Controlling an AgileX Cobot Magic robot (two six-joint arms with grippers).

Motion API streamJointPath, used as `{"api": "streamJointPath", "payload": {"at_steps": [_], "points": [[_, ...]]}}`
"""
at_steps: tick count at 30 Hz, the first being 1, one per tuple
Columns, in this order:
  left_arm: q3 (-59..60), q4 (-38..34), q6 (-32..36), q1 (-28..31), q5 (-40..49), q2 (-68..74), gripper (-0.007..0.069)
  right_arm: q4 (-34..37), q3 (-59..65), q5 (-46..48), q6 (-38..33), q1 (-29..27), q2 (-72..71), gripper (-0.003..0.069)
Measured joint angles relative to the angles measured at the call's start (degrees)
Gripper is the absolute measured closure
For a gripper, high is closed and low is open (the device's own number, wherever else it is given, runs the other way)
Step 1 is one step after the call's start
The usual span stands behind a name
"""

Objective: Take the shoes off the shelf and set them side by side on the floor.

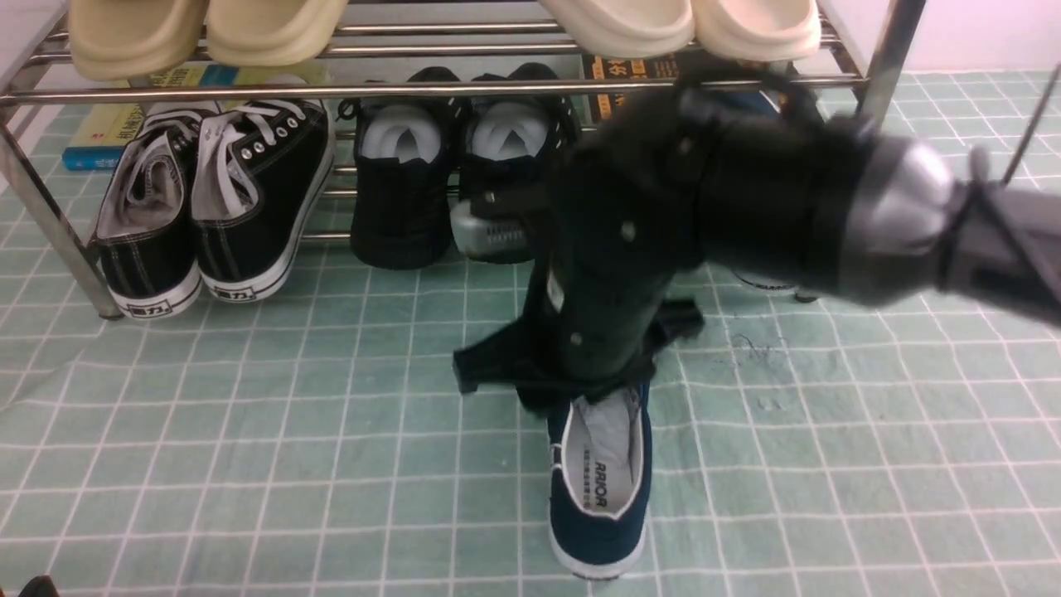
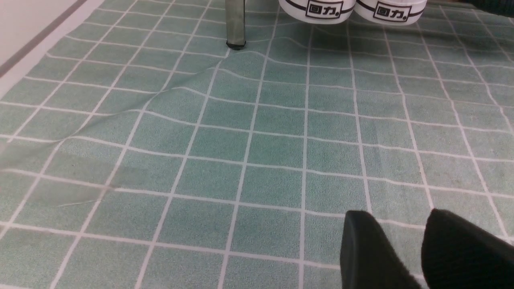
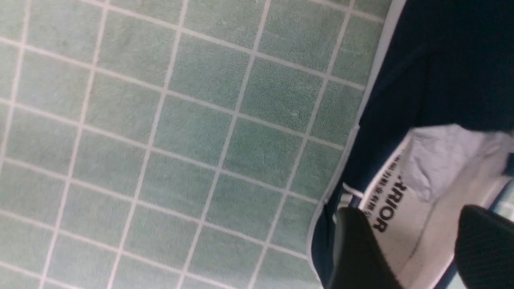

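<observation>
Right hand (image 3: 405, 249) open above navy shoe (image 3: 401, 224)

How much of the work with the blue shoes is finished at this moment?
One blue shoe looks done: it sits on the floor. The right gripper is open above it, apparently just letting it go. Nothing seems to be in its grip. Left to do: the other shoe, partly visible on the rack behind the right arm, should go beside the first.
</observation>
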Motion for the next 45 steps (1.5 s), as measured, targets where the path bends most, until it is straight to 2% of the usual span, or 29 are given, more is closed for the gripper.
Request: {"api": "streamJointPath", "payload": {"at_steps": [1, 3, 4, 6, 9, 10, 12, 14, 18, 21, 25, 30, 35, 38, 40, 45], "points": [[0.00, 0.00, 0.00, 0.00, 0.00, 0.00, 0.0383, -0.11, -0.46, 1.06, -0.46, 0.00, -0.11, 0.0280], [0.00, 0.00, 0.00, 0.00, 0.00, 0.00, 0.0383, -2.64, -6.71, 4.94, -6.40, -0.86, -1.30, 0.0271], [0.00, 0.00, 0.00, 0.00, 0.00, 0.00, 0.0383, -2.64, -6.71, 5.07, -6.40, -1.00, -1.36, 0.0271], [0.00, 0.00, 0.00, 0.00, 0.00, 0.00, 0.0383, -4.82, -10.30, 5.54, -9.13, -2.62, -1.67, 0.0312], [0.00, 0.00, 0.00, 0.00, 0.00, 0.00, 0.0383, -7.26, -12.88, 5.91, -10.74, -7.03, -1.80, 0.0448], [0.00, 0.00, 0.00, 0.00, 0.00, 0.00, 0.0383, -7.59, -13.04, 6.23, -10.89, -9.77, -1.71, 0.0524], [0.00, 0.00, 0.00, 0.00, 0.00, 0.00, 0.0383, -7.59, -13.16, 6.58, -10.94, -13.00, -1.32, 0.0620], [0.00, 0.00, 0.00, 0.00, 0.00, 0.00, 0.0383, -7.36, -13.16, 6.63, -10.94, -16.06, -0.49, 0.0668], [0.00, 0.00, 0.00, 0.00, 0.00, 0.00, 0.0383, -7.11, -13.16, 6.10, -11.08, -20.70, 2.32, 0.0666], [0.00, 0.00, 0.00, 0.00, 0.00, 0.00, 0.0383, -7.11, -13.16, 4.54, -11.95, -22.08, 4.64, 0.0641], [0.00, 0.00, 0.00, 0.00, 0.00, 0.00, 0.0383, -8.19, -13.16, 2.12, -13.98, -22.38, 7.37, 0.0563], [0.00, 0.00, 0.00, 0.00, 0.00, 0.00, 0.0383, -13.04, -13.16, -2.52, -14.77, -22.38, 11.72, 0.0416], [0.00, 0.00, 0.00, 0.00, 0.00, 0.00, 0.0383, -17.19, -13.16, -5.05, -14.25, -22.38, 14.54, 0.0368], [0.00, 0.00, 0.00, 0.00, 0.00, 0.00, 0.0383, -18.25, -13.16, -5.65, -13.63, -22.32, 14.93, 0.0370], [0.00, 0.00, 0.00, 0.00, 0.00, 0.00, 0.0383, -18.24, -13.27, -5.73, -13.25, -22.27, 15.05, 0.0405], [0.00, 0.00, 0.00, 0.00, 0.00, 0.00, 0.0383, -15.94, -13.34, -3.86, -14.26, -21.90, 14.47, 0.0620]]}}
